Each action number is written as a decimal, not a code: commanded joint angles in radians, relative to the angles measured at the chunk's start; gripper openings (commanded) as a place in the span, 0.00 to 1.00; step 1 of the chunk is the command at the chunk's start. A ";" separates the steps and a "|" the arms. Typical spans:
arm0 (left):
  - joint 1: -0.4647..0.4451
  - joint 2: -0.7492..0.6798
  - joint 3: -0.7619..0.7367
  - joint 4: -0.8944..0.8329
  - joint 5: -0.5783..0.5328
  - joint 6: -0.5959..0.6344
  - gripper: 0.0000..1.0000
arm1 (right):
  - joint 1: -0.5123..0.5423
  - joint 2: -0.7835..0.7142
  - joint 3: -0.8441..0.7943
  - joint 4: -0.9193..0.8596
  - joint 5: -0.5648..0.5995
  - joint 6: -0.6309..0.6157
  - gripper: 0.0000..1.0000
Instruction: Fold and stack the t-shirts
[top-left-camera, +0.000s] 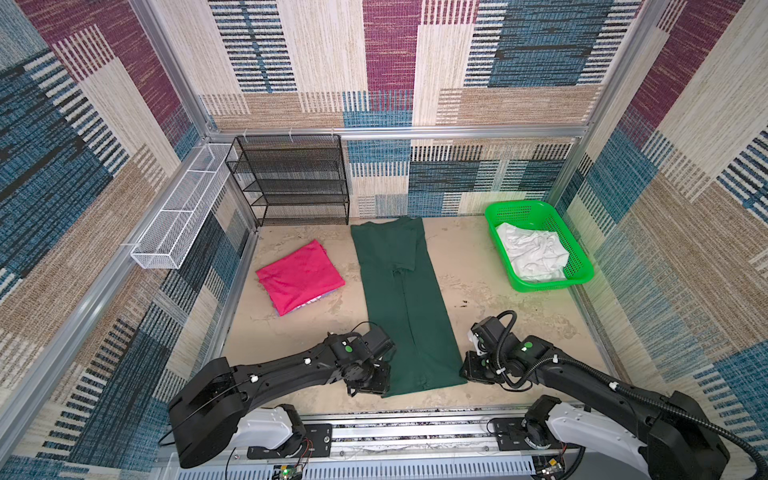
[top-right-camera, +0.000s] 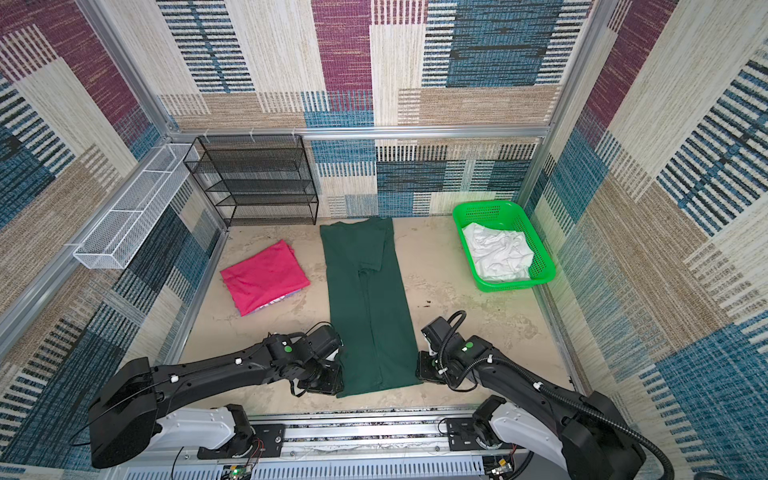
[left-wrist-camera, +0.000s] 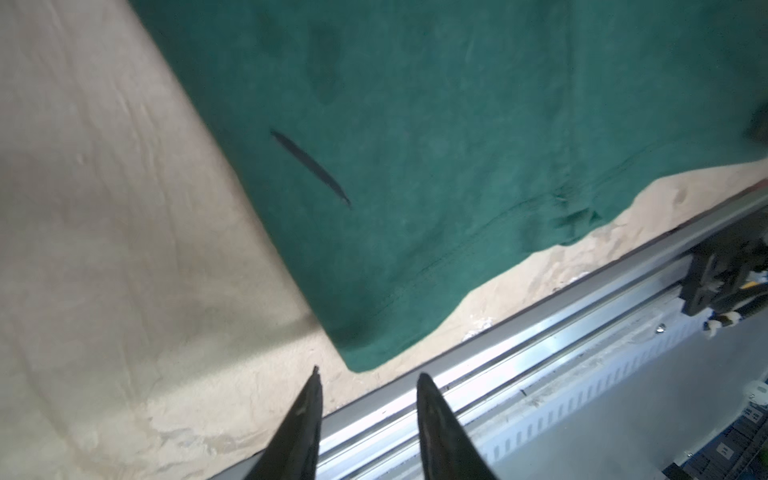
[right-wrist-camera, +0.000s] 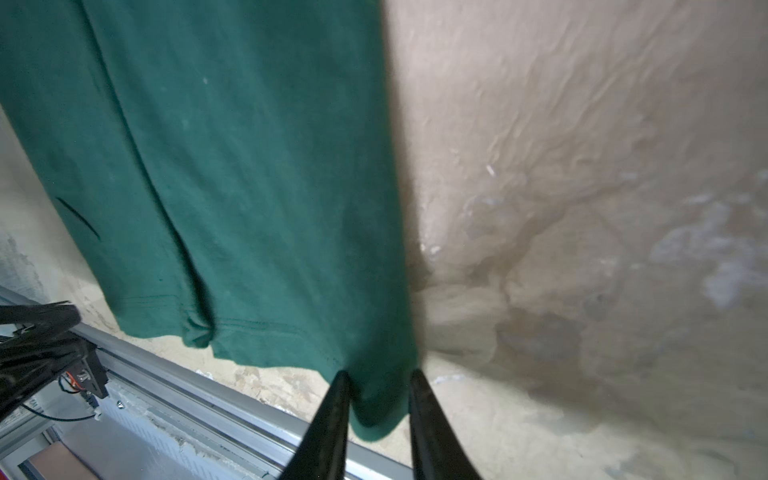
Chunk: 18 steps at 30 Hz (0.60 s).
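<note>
My left gripper (left-wrist-camera: 370, 371) hung with its fingers well apart and nothing between them, the tips just short of the near left corner of the dark green t-shirt (top-left-camera: 401, 299). My right gripper (right-wrist-camera: 379, 372) stood narrower, its fingers astride the shirt's near right corner, with cloth showing in the gap but not pinched. The shirt lay as a long narrow strip down the middle of the desk (top-left-camera: 507, 303), its sides folded in, its far end by the back wall and its hem just beside the metal rail (left-wrist-camera: 540, 324) along the front edge. Bare desk lay open on both sides of the strip. The folded pink t-shirt (top-left-camera: 299, 276) lay to the left, apart from the green one and near the left wall; a pale striped edge showed from under it, too little to name. The green basket (top-left-camera: 552, 284) sat in the far right corner with crumpled white cloth (top-left-camera: 532, 253) inside. In both top views my wrists hid the fingertips, but both wrist views showed them.
</note>
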 joint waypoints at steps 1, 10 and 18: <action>0.000 -0.005 0.011 0.055 0.023 -0.024 0.38 | 0.000 0.002 -0.016 -0.012 0.031 0.002 0.23; 0.000 0.071 0.006 0.054 -0.001 -0.042 0.37 | 0.003 0.034 -0.017 -0.022 0.032 0.005 0.25; 0.000 -0.050 -0.060 0.012 0.001 -0.074 0.40 | 0.007 0.018 0.016 -0.064 0.032 0.002 0.35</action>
